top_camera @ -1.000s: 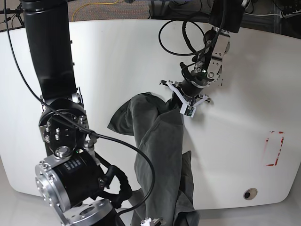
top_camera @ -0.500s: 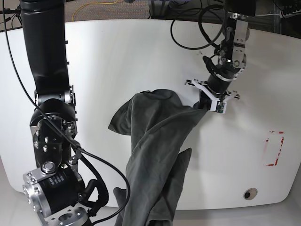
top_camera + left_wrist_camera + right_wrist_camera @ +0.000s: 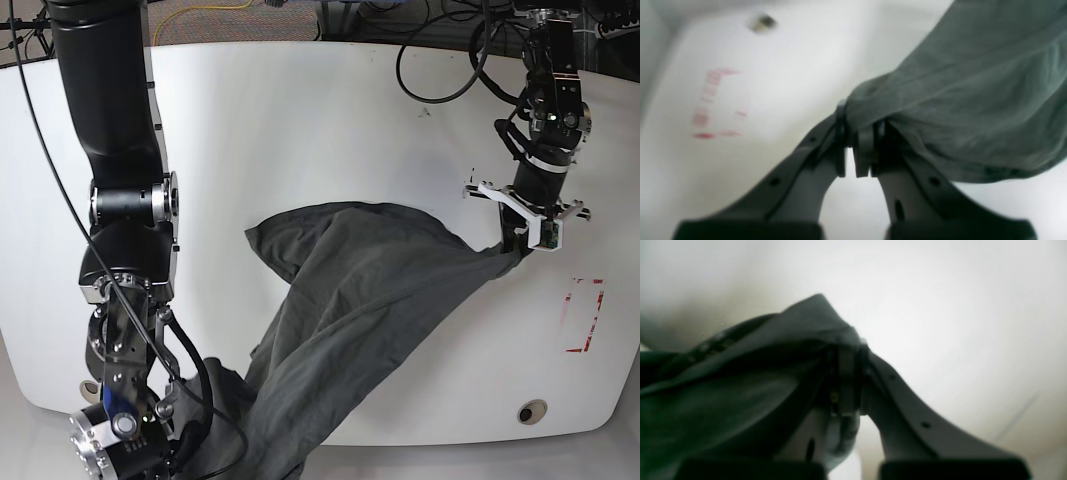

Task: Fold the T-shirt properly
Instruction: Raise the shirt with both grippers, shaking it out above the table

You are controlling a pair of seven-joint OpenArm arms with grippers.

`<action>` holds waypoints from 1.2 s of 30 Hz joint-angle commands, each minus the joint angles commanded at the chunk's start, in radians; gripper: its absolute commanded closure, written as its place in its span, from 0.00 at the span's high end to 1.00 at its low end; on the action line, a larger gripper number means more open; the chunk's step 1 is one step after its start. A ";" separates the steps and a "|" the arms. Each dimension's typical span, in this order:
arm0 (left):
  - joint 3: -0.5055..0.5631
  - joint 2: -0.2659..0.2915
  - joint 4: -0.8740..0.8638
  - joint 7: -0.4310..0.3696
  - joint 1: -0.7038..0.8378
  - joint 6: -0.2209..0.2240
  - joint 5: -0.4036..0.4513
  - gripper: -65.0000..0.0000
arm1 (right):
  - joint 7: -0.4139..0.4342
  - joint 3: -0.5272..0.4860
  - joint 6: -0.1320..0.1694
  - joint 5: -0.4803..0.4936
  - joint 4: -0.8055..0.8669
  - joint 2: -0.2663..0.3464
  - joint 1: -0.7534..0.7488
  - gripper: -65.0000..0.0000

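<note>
Shirt: the T-shirt (image 3: 370, 290) is strung in a slanted band across the white table (image 3: 300, 130), running from the far right side down to the near edge, where its lower end spills over and bunches.
Left gripper: the left gripper (image 3: 527, 238) is clenched on one corner of the cloth; the left wrist view shows its jaws nearly together with a wad of grey fabric squeezed in at the tips (image 3: 853, 133).
Right gripper: the right gripper (image 3: 848, 373) is clamped on the other end; its wrist view shows cloth draped over and pinched between closed jaws. In the base view it is low at the near edge, mostly hidden by its own arm.
Why held so: my read is that two far-apart grips pull the fabric taut, so it can be spread flat before any fold.
Slack: one loose flap (image 3: 275, 235) lies on the table toward the middle, creased and not yet flat.
Edges: the left gripper sits just short of the red marks (image 3: 585, 315) on the right; the table rim is near beyond them.
Open room: wide bare surface lies at the back and left, little at the near edge.
Risk: pulling further could drag more cloth off the front.
</note>
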 joint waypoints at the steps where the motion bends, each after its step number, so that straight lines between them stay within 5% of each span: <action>1: -0.017 0.000 0.012 0.000 -0.017 0.000 0.000 0.00 | 0.000 0.020 0.000 -0.006 -0.043 -0.002 0.002 0.00; 17: -0.083 -0.051 0.028 0.123 -0.325 0.000 0.000 0.00 | -0.032 0.069 -0.008 -0.011 -0.405 0.015 0.075 0.00; 36: -0.037 -0.077 -0.028 0.471 -0.928 -0.002 -0.002 0.00 | -0.040 0.063 0.000 -0.011 -0.583 0.026 0.371 0.00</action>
